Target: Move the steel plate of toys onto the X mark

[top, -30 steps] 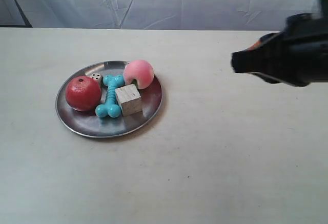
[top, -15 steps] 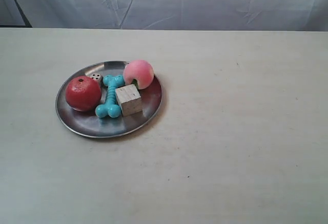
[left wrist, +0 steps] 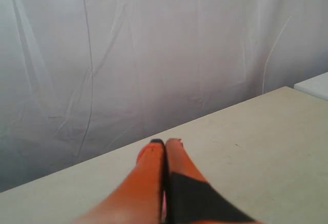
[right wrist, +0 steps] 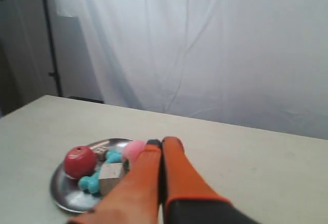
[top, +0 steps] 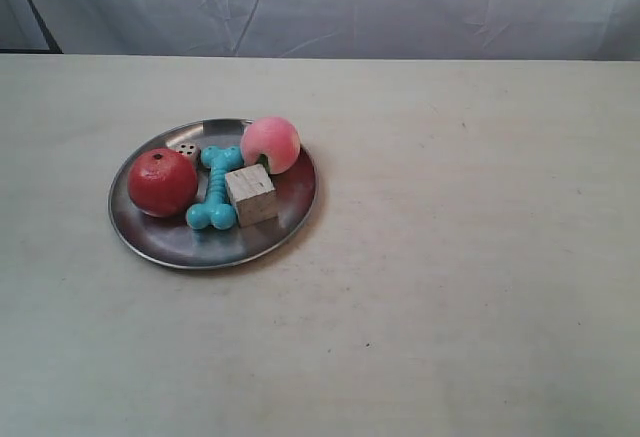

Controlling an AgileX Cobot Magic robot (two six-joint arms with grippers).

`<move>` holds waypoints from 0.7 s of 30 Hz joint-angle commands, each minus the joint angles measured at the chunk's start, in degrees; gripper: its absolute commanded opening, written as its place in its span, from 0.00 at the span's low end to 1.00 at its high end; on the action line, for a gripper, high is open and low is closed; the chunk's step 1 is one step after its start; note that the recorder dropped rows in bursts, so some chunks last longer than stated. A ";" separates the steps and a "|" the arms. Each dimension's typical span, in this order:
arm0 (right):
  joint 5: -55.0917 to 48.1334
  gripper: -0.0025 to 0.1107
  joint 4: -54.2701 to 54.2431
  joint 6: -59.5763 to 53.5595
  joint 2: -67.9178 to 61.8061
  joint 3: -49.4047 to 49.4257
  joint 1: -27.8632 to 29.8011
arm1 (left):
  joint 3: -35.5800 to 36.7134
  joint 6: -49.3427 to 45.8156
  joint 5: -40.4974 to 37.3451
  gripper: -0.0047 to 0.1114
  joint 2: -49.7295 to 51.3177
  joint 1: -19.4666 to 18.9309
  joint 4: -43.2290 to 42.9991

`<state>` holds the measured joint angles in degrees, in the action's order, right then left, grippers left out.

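Note:
The steel plate (top: 150, 239) rests on the table at the exterior view's left. On it lie a red ball-like fruit (top: 161, 181), a pink peach (top: 271, 143), a turquoise bone (top: 214, 189), a pale wooden cube (top: 251, 194) and a small die (top: 188, 150). No arm shows in the exterior view. In the right wrist view my right gripper (right wrist: 163, 142) is shut and empty, held above the table on the near side of the plate (right wrist: 69, 197). My left gripper (left wrist: 165, 141) is shut and empty over bare table. The X mark is not visible.
A white cloth backdrop (top: 330, 2) hangs behind the table's far edge. The pale tabletop (top: 470, 237) spreads to the right of the plate. A white block (left wrist: 313, 84) shows at the table's corner in the left wrist view.
One second ago a dark arm filled the exterior view's right side. It left that view half a second ago and stays out. The plate and toys have not moved.

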<state>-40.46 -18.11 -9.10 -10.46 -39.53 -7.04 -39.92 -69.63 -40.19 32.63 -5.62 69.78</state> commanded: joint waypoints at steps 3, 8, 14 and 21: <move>1.21 0.01 0.22 -0.82 0.02 3.80 6.59 | 0.36 0.23 -0.06 0.04 -0.29 0.11 -0.20; 18.49 0.01 0.66 -2.98 5.03 15.74 8.41 | 0.36 0.23 -0.06 0.04 -0.29 0.11 -0.23; 39.15 0.01 0.54 -2.98 10.46 31.77 8.41 | 0.36 0.23 -0.06 0.04 -0.29 0.11 -0.23; 40.46 0.01 -5.19 -2.75 10.46 39.53 8.41 | 0.36 0.23 -0.06 0.04 -0.29 0.11 -0.23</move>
<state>-1.09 -20.58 -11.65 -0.38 -1.51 1.03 -39.92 -69.63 -40.19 32.63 -5.62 69.44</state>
